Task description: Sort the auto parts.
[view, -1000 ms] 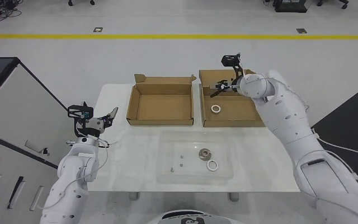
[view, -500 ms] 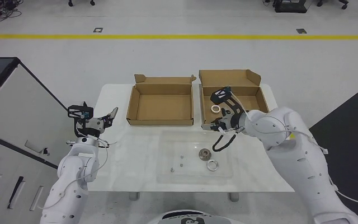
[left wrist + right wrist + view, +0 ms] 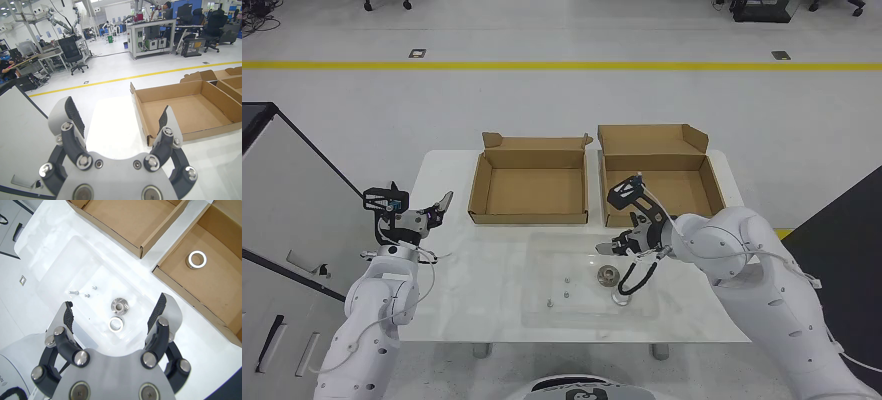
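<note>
My right gripper (image 3: 115, 298) hangs over the clear tray (image 3: 62, 262), its fingers wide apart and holding nothing. Under it lie a metal disc (image 3: 119, 307) and, just beside it, a metal ring (image 3: 115, 324). Three small bolts (image 3: 73, 292) lie farther off in the same tray. Past my fingertips, a second ring (image 3: 196, 259) lies in the right box (image 3: 208, 291). My left gripper (image 3: 118, 103), fingers also apart, hangs near the left box (image 3: 189, 109).
</note>
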`<action>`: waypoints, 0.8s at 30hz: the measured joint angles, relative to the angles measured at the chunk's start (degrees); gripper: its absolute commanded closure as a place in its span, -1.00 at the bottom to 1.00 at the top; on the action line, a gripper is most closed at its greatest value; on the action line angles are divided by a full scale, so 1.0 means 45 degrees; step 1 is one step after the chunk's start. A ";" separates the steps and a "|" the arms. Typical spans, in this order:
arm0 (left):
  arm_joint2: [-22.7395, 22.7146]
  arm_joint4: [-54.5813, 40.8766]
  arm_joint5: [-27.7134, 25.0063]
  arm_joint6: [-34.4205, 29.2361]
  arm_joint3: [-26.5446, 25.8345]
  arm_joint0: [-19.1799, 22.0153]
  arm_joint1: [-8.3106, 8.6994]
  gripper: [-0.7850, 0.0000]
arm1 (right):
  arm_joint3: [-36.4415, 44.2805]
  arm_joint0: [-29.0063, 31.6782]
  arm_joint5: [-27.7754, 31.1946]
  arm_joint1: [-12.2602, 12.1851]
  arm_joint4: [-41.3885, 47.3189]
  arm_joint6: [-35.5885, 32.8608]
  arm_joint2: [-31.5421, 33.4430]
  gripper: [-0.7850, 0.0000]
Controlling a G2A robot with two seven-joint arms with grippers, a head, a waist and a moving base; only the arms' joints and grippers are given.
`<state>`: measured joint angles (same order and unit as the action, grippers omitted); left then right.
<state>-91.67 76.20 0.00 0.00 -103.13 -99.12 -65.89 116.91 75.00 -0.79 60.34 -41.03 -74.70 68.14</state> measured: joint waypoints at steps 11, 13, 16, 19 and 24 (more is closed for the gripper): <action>0.0000 0.0000 0.0000 0.0000 0.0000 0.0000 0.0000 -1.00 | 0.0189 -0.1351 0.0445 0.0022 -0.1829 -0.2959 -0.2017 -1.00; 0.0000 0.0000 0.0000 0.0000 0.0000 0.0000 0.0000 -1.00 | -0.0147 -0.1889 0.0593 0.0002 -0.2236 -0.2990 -0.2958 -1.00; 0.0000 0.0000 0.0000 0.0000 0.0000 0.0000 0.0000 -1.00 | -0.0705 -0.2823 0.0658 -0.0067 -0.2225 -0.2953 -0.4338 -1.00; 0.0000 0.0000 0.0000 0.0000 0.0000 0.0000 0.0000 -1.00 | -0.1383 -0.3944 0.0285 -0.0128 -0.1750 -0.2953 -0.5624 -1.00; 0.0000 0.0000 0.0000 0.0000 0.0000 0.0000 0.0000 -1.00 | -0.2238 -0.5858 -0.0487 -0.0180 -0.0228 -0.2955 -0.7515 -1.00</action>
<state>-91.67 76.20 0.00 0.00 -103.13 -99.12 -65.89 106.84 48.64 -2.98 59.53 -42.06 -88.00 34.32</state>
